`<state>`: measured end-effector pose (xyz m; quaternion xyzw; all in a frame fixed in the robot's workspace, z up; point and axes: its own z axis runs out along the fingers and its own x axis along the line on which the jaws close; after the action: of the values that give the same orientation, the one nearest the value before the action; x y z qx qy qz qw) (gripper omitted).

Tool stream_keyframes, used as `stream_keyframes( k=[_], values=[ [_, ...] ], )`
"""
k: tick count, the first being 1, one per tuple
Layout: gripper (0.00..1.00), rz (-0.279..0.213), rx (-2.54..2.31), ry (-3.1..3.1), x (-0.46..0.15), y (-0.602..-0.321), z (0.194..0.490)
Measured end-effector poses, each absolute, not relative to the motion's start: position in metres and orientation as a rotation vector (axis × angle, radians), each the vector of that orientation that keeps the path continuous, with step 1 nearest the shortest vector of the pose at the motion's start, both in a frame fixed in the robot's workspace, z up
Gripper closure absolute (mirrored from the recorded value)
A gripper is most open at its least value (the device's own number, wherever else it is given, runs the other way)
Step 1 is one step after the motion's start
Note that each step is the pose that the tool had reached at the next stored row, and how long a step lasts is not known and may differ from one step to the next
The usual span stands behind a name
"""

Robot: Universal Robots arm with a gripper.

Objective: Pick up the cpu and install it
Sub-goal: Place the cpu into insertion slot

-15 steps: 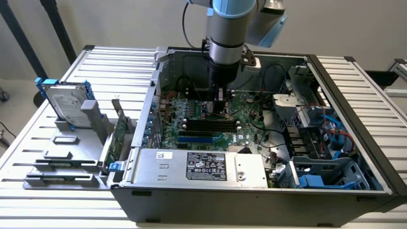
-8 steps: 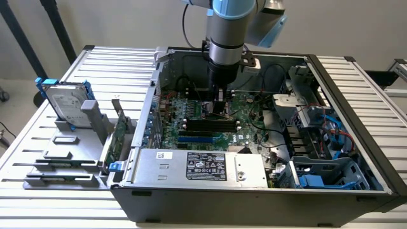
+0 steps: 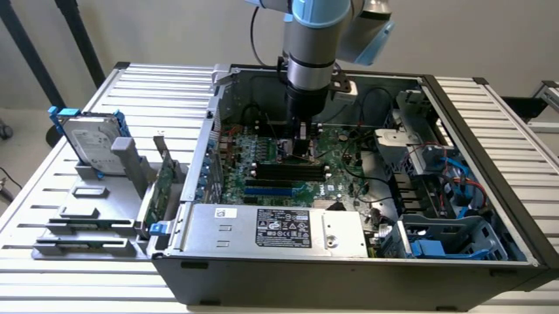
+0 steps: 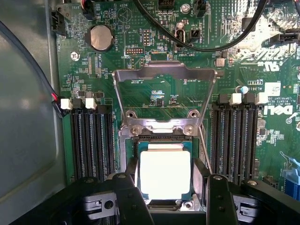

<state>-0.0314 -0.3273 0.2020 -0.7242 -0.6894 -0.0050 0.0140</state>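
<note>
Clamps the cpu [image 4: 165, 174] by two opposite edges in the gripper [image 4: 166, 182] jaws: flat bright silver square, thin green rim, right at the socket [image 4: 159, 130]. Around the socket, green motherboard [image 4: 154, 61] inside an open tower case [image 3: 349, 288] on a slatted metal table [image 3: 157, 85], pale wall [image 3: 175, 33] behind. Just past the socket, raised load plate [image 4: 164, 70]; either side, black memory slots [image 4: 91, 140]; farther off, coin cell [image 4: 101, 37].
</note>
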Motion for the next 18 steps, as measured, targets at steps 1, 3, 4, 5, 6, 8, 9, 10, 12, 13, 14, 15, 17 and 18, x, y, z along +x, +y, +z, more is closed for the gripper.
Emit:
stream_keyframes(
  k=[1,3,4,5,6,8,9,10,12,13,14,15,17,18],
  values=[
    [0.45,-0.015,-2.255,-2.147,-0.0314,-0.327,0.2016],
    [0.45,-0.015,-2.255,-2.147,-0.0314,-0.3266,0.2007],
    [0.45,-0.015,-2.255,-2.147,-0.0314,-0.3264,0.2003],
    [0.45,-0.015,-2.255,-2.147,-0.0314,-0.3263,0.2],
    [0.45,-0.015,-2.255,-2.147,-0.0314,-0.3261,0.1997],
    [0.45,-0.014,-2.256,-2.147,-0.0314,-0.3256,0.1992],
    [0.45,-0.014,-2.256,-2.147,-0.0314,-0.3254,0.1989],
    [0.45,-0.014,-2.256,-2.147,-0.0314,-0.3251,0.1986],
    [0.45,-0.014,-2.256,-2.148,-0.0314,-0.3248,0.1982],
    [0.45,-0.014,-2.256,-2.148,-0.0314,-0.3247,0.1981],
    [0.45,-0.014,-2.256,-2.148,-0.0314,-0.3246,0.1979],
    [0.45,-0.014,-2.256,-2.148,-0.0314,-0.3246,0.1977],
    [0.45,-0.014,-2.256,-2.148,-0.0314,-0.3246,0.1974],
    [0.45,-0.014,-2.256,-2.148,-0.0314,-0.3246,0.1973]
  ],
)
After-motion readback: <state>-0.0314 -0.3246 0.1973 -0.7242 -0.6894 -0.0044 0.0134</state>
